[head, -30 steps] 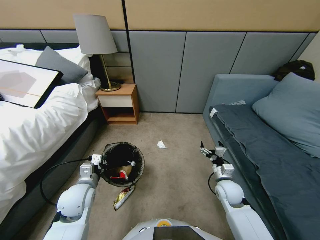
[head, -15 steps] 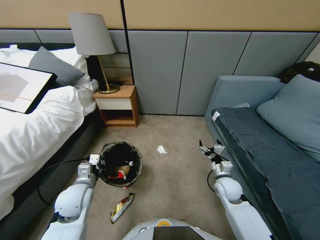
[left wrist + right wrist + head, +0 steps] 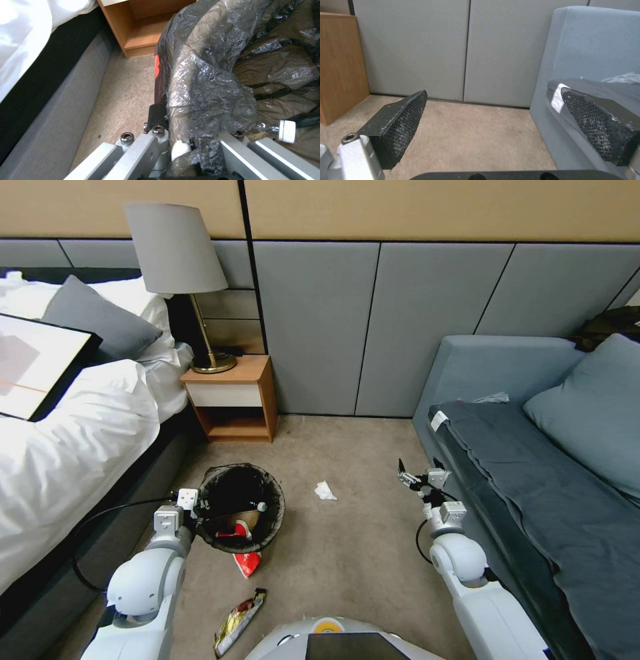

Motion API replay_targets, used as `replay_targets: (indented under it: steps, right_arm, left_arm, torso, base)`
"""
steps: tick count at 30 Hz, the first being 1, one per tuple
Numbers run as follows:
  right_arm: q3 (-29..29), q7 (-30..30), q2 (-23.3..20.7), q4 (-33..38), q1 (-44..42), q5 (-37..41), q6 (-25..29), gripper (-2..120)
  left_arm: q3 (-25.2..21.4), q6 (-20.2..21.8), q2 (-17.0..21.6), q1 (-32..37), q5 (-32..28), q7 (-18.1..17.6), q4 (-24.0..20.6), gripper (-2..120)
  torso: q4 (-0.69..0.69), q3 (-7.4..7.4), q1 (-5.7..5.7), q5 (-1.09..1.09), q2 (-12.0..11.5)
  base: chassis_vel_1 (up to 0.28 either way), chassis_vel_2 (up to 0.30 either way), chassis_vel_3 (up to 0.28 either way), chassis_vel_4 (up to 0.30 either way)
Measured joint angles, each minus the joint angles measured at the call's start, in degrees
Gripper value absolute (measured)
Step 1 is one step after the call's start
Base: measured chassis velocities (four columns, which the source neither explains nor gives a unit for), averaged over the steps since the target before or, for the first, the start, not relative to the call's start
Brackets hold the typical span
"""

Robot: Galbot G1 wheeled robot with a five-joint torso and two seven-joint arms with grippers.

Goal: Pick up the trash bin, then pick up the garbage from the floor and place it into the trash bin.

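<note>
My left gripper [image 3: 197,508] clamps the bag-lined trash bin [image 3: 241,508] above the carpet; my right gripper [image 3: 417,478] hangs apart. Wrappers [image 3: 247,564] below could get missed if the bin hides them.

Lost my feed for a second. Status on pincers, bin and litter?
Left pincer clamped on trash bin rim. Right pincer open, empty, beside sofa. Floor: tissue, red wrapper, gold wrapper. Nothing blocking.
</note>
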Motion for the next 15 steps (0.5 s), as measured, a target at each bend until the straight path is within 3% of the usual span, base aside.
replay_targets:
  steps: [15]
  right_arm:
    - [-1.02,0.76,-0.74,-0.18,0.18,-0.44,-0.31,100]
  left_arm:
    - [-0.19,0.0,-0.15,0.05,0.0,-0.04,0.49,0]
  torso:
    - [0.0,-0.01,0.0,-0.01,0.0]
  base:
    - [-0.011,0.013,0.012,-0.01]
